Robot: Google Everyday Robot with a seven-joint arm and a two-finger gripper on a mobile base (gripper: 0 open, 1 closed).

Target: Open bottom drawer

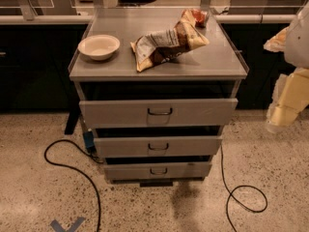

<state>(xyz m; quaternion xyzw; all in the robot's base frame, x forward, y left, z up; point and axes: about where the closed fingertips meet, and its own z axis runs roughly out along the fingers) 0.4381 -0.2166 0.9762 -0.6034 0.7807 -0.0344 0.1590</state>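
The bottom drawer (158,170) is the narrowest and lowest grey front of the cabinet, with a small dark loop handle (158,171) at its centre. A dark gap shows above its front. The middle drawer (158,146) and the top drawer (159,112) sit above it, each with a dark gap over its front. My arm and gripper (283,111) hang at the right edge of the view, pale and lit yellow. The gripper is to the right of the cabinet, about level with the top drawer and well away from the bottom handle.
A white bowl (98,47) and a crumpled snack bag (166,43) lie on the cabinet top (217,62). Black cables run over the speckled floor at the left (72,166) and right (241,197). A blue tape mark (67,224) is on the floor. Dark counters stand behind.
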